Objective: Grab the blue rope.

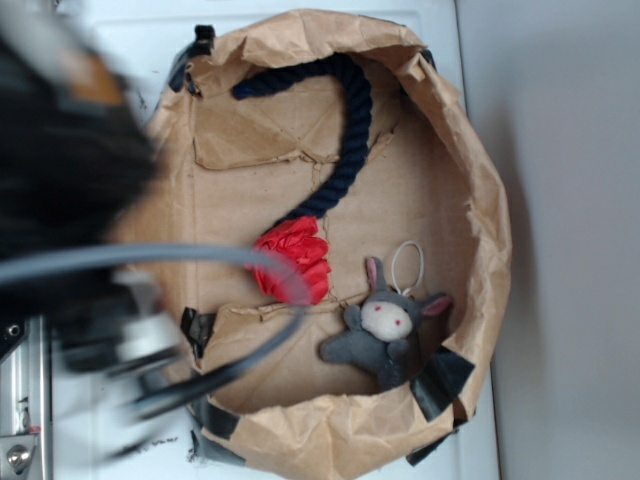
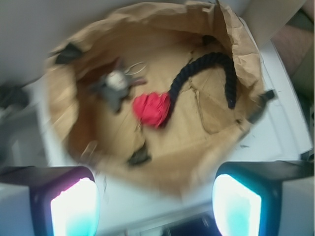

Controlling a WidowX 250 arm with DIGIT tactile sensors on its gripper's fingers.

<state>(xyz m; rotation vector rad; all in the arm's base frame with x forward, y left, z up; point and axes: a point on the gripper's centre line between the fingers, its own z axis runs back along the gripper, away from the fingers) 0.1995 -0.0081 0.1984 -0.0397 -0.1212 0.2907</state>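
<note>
The blue rope (image 1: pixel 358 100) lies inside a brown paper-lined box (image 1: pixel 485 210), curving from the back wall down to a red paper-like ball (image 1: pixel 295 258). From the wrist, the rope (image 2: pixel 202 61) arcs at the upper right and meets the red ball (image 2: pixel 151 109) near the middle. My gripper (image 2: pixel 156 206) is open, its fingers (image 2: pixel 74 206) wide apart with nothing between them. It hangs well above and short of the box's near rim, far from the rope. The exterior view shows only my blurred dark arm (image 1: pixel 60 180) at the left.
A grey plush donkey (image 1: pixel 385 330) with a white loop lies in the box beside the red ball, also seen as the donkey (image 2: pixel 114 86) from the wrist. A grey robot cable (image 1: pixel 150 258) sweeps across the box's left part. Black tape patches sit along the crumpled rim.
</note>
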